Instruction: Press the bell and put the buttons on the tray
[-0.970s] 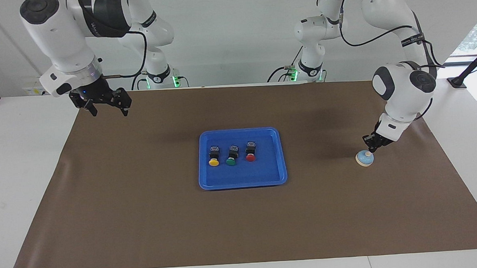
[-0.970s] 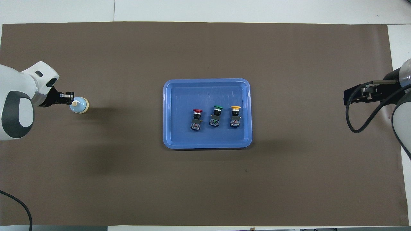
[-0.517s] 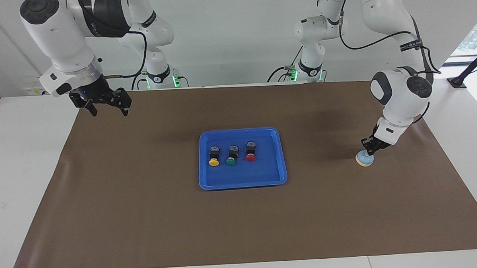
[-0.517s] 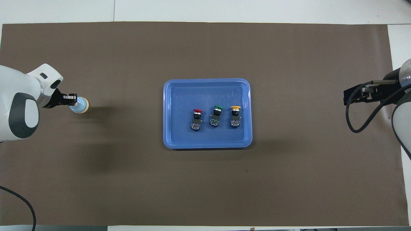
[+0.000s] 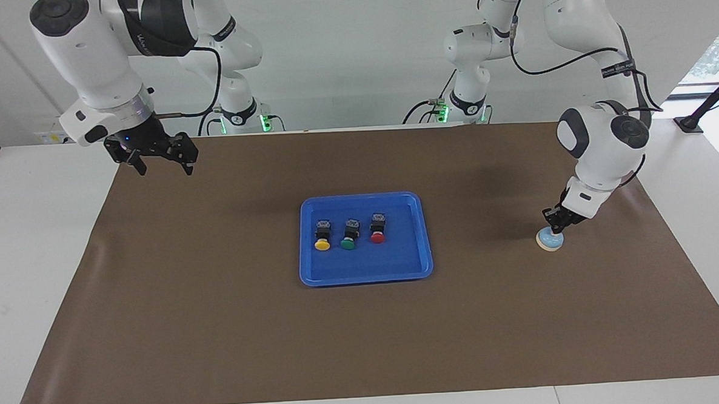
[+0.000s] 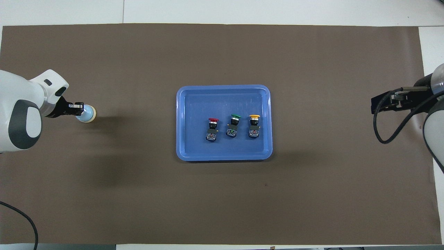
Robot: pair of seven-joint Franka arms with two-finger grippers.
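The left gripper (image 5: 556, 228) covers the knob of the bell (image 5: 549, 240). The right arm (image 6: 432, 114) is cut off by the overhead view's edge.

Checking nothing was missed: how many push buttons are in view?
3, all in the blue tray, in a row: the yellow button toward the right arm's end, the green button in the middle, the red button toward the left arm's end. None looks hidden.
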